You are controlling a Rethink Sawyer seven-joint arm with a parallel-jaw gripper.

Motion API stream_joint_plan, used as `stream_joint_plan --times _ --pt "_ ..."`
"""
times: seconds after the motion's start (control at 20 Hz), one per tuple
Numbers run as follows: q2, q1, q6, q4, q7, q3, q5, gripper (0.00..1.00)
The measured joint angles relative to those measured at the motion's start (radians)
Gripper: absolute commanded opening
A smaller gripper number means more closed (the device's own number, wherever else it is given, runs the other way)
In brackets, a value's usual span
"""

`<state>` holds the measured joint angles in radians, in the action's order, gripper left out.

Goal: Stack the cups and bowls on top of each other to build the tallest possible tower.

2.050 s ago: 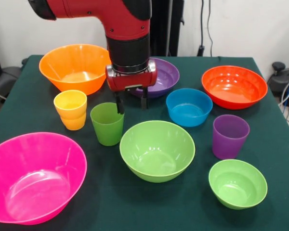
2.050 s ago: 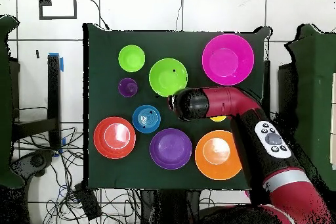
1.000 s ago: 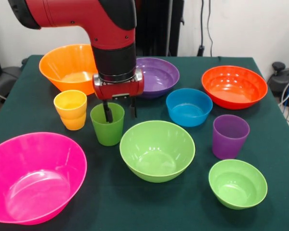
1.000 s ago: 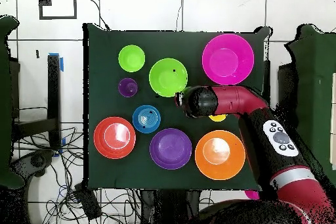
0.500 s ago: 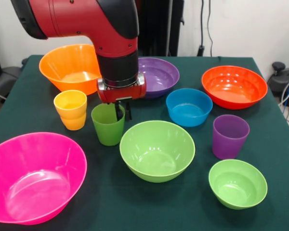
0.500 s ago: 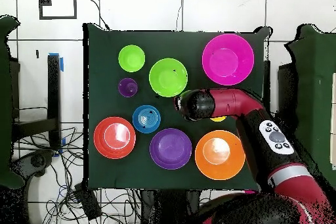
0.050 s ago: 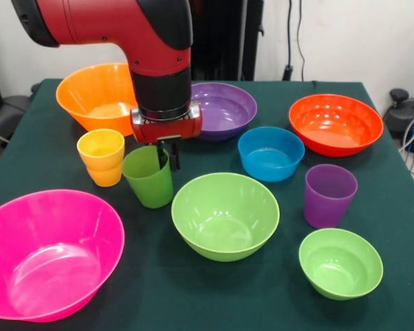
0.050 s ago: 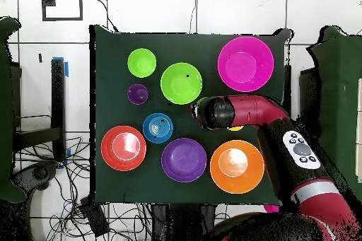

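My gripper (image 7: 168, 155) is shut on the far right rim of the green cup (image 7: 148, 181), one finger inside and one outside. The cup leans a little to the left, between the yellow-orange cup (image 7: 101, 157) and the lime-green bowl (image 7: 225, 215). The blue bowl (image 7: 270, 153), purple cup (image 7: 329, 195) and small green bowl (image 7: 340, 263) stand apart on the right. In the overhead view the arm (image 8: 233, 111) hides the gripper and the green cup; the lime-green bowl (image 8: 181, 83), blue bowl (image 8: 158, 128) and purple cup (image 8: 138, 94) show. Nothing is stacked.
A large pink bowl (image 7: 48, 252) fills the near left corner. An orange bowl (image 7: 96, 96), a purple bowl (image 7: 228, 107) and a red-orange bowl (image 7: 334, 124) line the far side of the green table (image 7: 193, 296).
The gripper moved left and down over the green cup, then closed on its rim. The cup now leans and sits slightly further left.
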<state>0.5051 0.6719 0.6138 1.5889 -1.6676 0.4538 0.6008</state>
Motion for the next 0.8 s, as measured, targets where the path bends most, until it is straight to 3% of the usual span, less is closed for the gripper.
stream_joint_plan --times 0.35,0.8 --pt "0.072 -0.057 -0.038 0.055 0.0 -0.041 0.043 0.0" --pt "0.189 -0.236 -0.127 0.155 -0.002 -0.105 0.047 0.0"
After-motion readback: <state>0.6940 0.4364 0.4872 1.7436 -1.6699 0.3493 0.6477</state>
